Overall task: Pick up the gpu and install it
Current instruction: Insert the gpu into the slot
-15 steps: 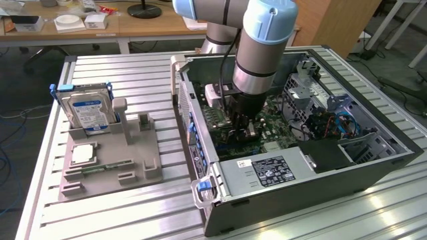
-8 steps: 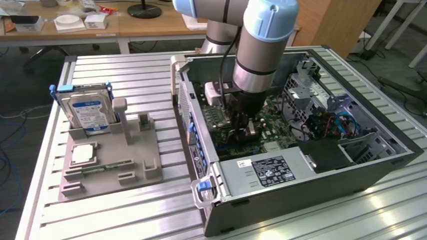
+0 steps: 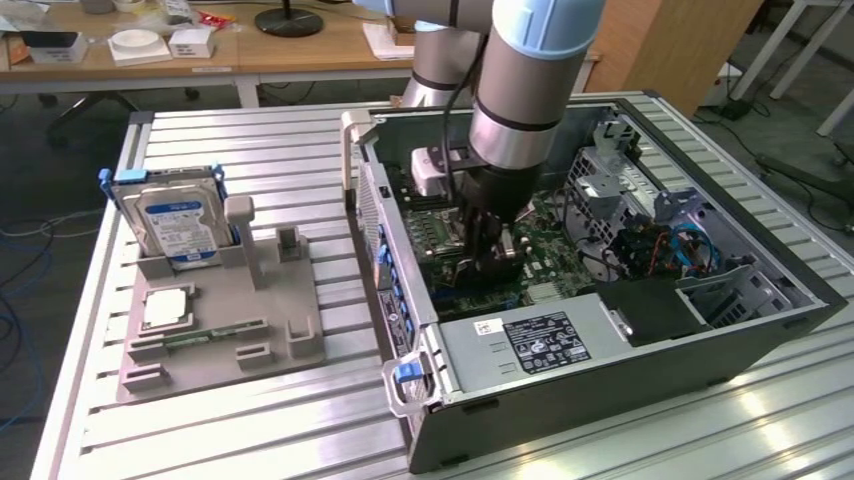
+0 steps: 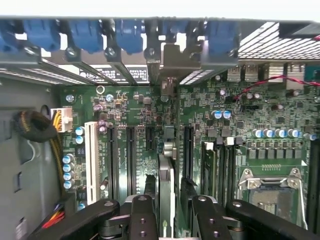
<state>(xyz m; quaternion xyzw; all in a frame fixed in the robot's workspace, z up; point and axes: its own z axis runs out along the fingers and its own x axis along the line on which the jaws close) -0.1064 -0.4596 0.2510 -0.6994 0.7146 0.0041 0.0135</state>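
Fingers (image 4: 142, 217) of my gripper (image 4: 169, 220) stand part-open around the gpu (image 4: 166, 185), which is upright in its slot on the motherboard (image 4: 135, 125) inside the case (image 3: 747, 340).

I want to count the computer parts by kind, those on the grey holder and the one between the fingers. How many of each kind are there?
On the grey holder:
hard drive: 1
processor chip: 1
RAM stick: 1
Between the fingers, inside the computer case:
gpu: 1
Total: 4
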